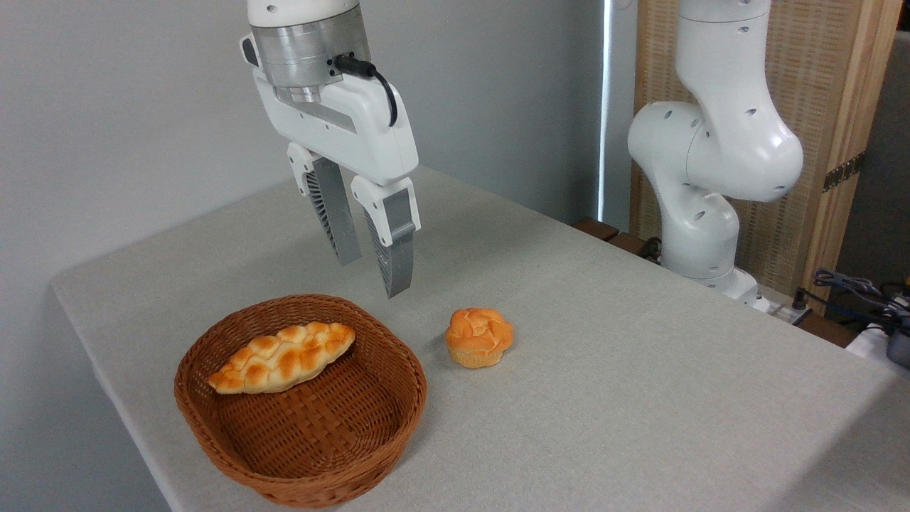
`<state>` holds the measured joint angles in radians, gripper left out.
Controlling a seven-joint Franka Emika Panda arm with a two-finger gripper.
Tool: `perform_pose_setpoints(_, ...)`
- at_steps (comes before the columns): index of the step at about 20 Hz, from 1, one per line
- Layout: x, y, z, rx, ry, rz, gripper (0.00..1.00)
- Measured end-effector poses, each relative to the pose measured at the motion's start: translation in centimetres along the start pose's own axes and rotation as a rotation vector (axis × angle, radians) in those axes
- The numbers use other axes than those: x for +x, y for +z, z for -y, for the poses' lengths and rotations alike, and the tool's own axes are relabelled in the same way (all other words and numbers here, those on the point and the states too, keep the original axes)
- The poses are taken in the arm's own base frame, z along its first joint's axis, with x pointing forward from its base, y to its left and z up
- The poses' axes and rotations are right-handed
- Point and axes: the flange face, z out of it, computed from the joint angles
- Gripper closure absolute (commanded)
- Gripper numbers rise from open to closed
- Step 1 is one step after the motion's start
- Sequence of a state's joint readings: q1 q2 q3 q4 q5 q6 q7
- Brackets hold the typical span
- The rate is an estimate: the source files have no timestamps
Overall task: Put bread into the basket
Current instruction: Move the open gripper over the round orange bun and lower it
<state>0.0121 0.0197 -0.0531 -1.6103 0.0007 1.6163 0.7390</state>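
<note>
Sitting outside 1 basket (398, 419): 1 bun (479, 337); inside: 1 braided loaf (283, 358).

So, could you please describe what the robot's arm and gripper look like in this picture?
The arm is glossy white with rounded joints and small dark holes. The gripper has a white body under a silver metal ring, a black cable looping beside it, and two long grey ribbed fingers tapering to their tips from white mounts.
</note>
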Motion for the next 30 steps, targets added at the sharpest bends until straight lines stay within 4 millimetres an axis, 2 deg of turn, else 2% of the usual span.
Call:
perform_pose_setpoints(5, -0.2, 0.7, -0.4, -0.011, 0.003, 0.013, 0.0)
perform_pose_setpoints(12, -2.4, 2.3, -2.6, 0.001, 0.003, 0.008, 0.0)
perform_pose_setpoints(22, -6.9, 6.7, -6.8, 0.01, 0.001, 0.013, 0.0)
perform_pose_setpoints(27, -8.2, 8.6, -8.0, -0.001, 0.0, 0.029, 0.0)
perform_pose_setpoints(30, -8.4, 9.7, -8.5, -0.027, -0.001, 0.034, 0.0)
